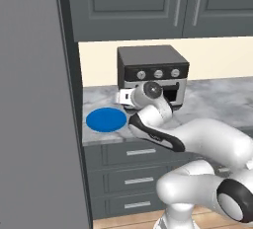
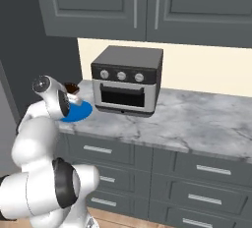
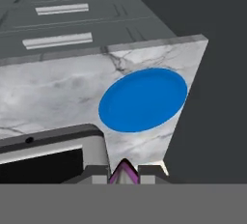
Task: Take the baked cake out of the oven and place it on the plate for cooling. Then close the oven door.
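A blue plate [image 1: 106,119] [image 2: 78,112] [image 3: 143,99] lies flat on the marble counter [image 1: 207,99], left of the oven [image 1: 153,67] [image 2: 127,77]. The oven is a black and silver countertop box with round knobs. A dark-windowed panel [image 3: 43,158], the oven door, shows at the lower left of the hand view; I cannot tell whether it is dropped open. My gripper [image 1: 121,96] [image 2: 74,89] [image 3: 124,171] hovers just above the plate's back edge, between plate and oven. It is shut on the cake [image 2: 72,87] [image 3: 124,169], a small dark brown piece, mostly hidden by the fingers.
A tall dark grey cabinet side [image 1: 34,124] stands directly left of the plate. Grey wall cabinets [image 2: 147,6] hang above the oven. Drawers with silver handles [image 2: 211,170] run under the counter. Bare marble stretches right of the oven [image 2: 206,119].
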